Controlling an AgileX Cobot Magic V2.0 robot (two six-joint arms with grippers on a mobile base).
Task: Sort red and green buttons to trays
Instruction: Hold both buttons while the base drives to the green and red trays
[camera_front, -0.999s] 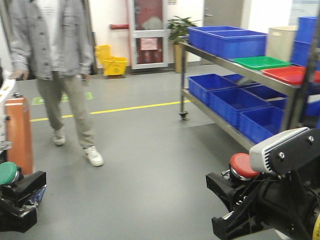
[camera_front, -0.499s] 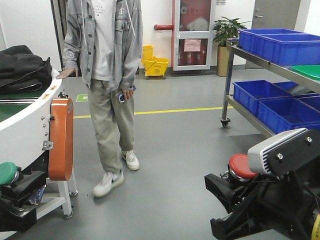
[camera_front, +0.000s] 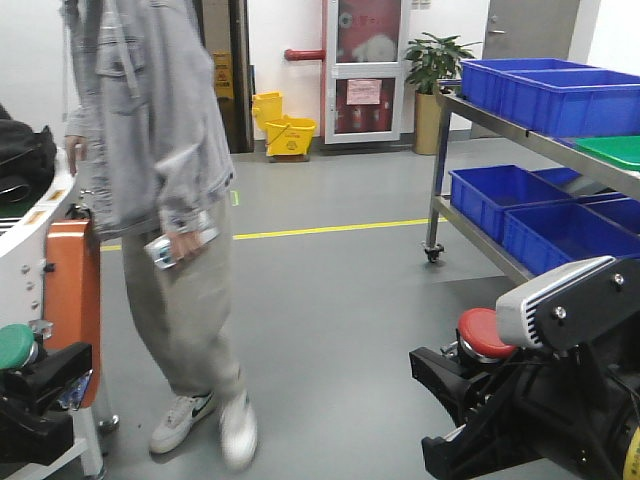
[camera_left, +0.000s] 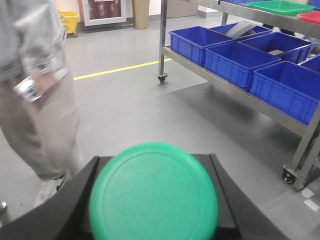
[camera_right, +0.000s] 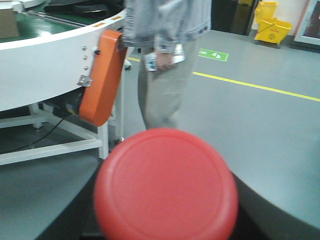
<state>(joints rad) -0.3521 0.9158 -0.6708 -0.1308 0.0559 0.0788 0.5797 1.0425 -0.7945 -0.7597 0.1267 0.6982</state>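
Both buttons sit in your tools, well apart from the trays.

At far left, your left tool (camera_front: 38, 388) is clamped on the green button (camera_front: 14, 345), cap up, beside the orange guard (camera_front: 75, 290) of the conveyor (camera_front: 20, 265). A person (camera_front: 160, 170) in a grey jacket stands on the floor between the two tools in the front view. Your right tool (camera_front: 462, 375) is clamped on the red button (camera_front: 487, 331), cap up. Farther right, the rack (camera_front: 437, 170) carries the green tray (camera_left: 276, 6) on its top shelf, the red tray (camera_left: 311, 16) just beside it, with blue crates (camera_front: 495, 195) on the shelf below.
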